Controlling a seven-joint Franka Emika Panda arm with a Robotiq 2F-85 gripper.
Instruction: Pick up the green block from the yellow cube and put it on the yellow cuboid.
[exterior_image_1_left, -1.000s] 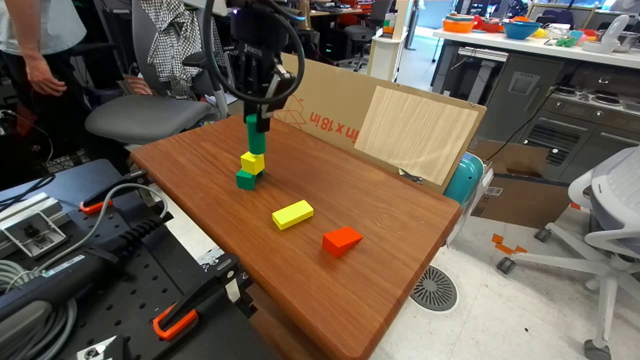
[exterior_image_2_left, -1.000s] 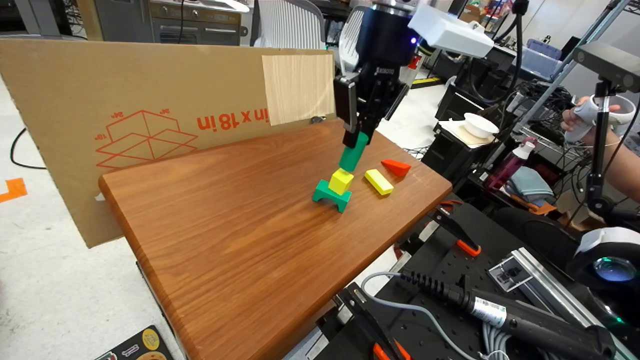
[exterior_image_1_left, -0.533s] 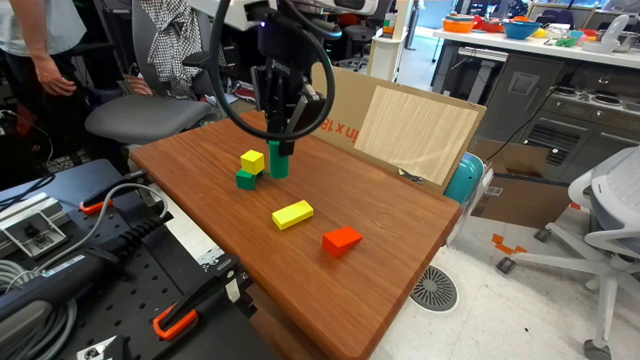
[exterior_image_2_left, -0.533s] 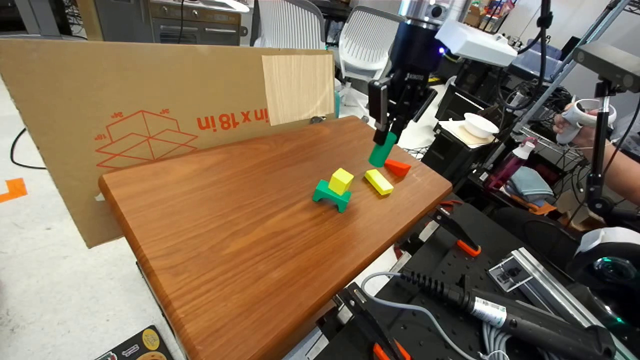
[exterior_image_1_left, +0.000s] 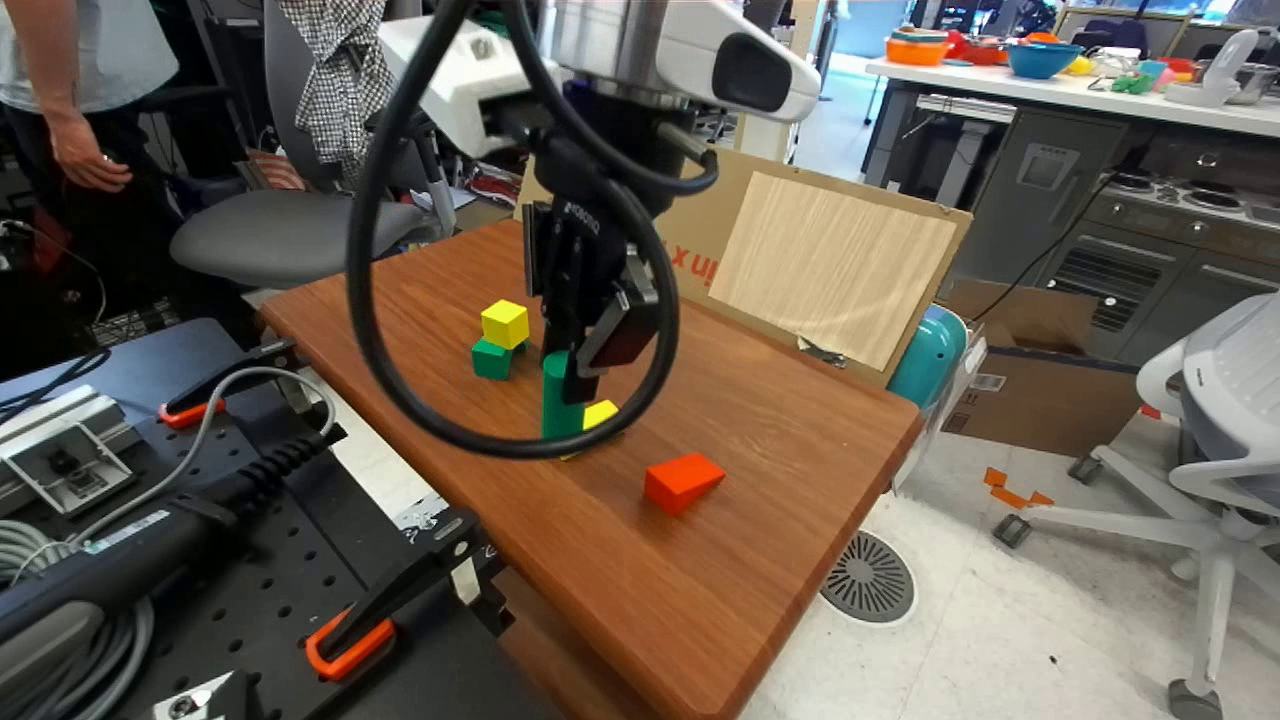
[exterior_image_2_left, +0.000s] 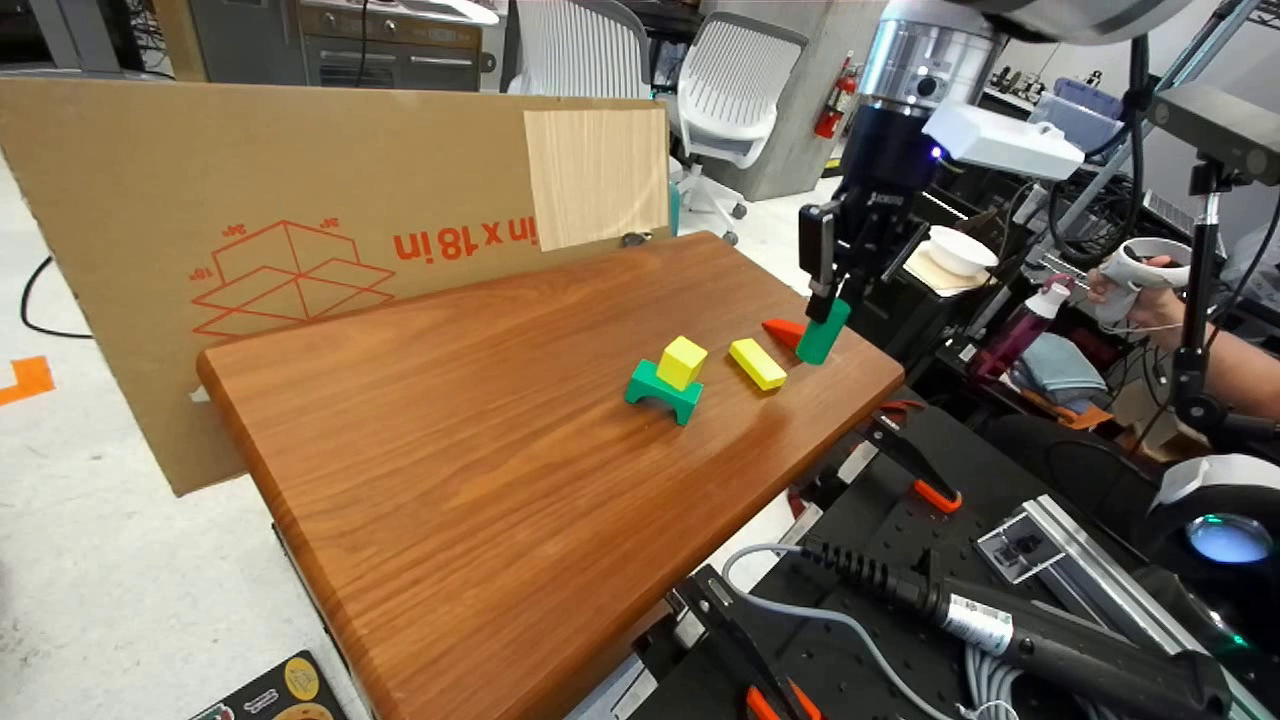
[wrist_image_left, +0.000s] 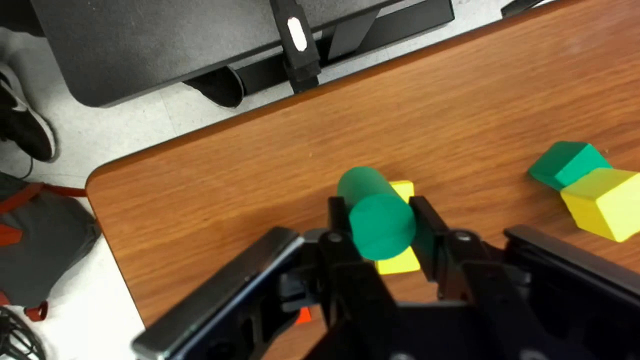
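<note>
While my gripper (wrist_image_left: 380, 212) is holding one green block (exterior_image_2_left: 823, 333), cylindrical, clamped at its sides, I am suspending that piece above the bench (exterior_image_2_left: 450, 470). One yellow cuboid (exterior_image_2_left: 758, 364) is lying flat, apart from the held piece, which in the wrist view is hiding the cuboid's middle. One yellow cube (exterior_image_2_left: 683, 362) is resting on one green arch-shaped block (exterior_image_2_left: 652, 385). One red-orange wedge (exterior_image_1_left: 685, 482) is lying near the cuboid, on the side away from the cube.
</note>
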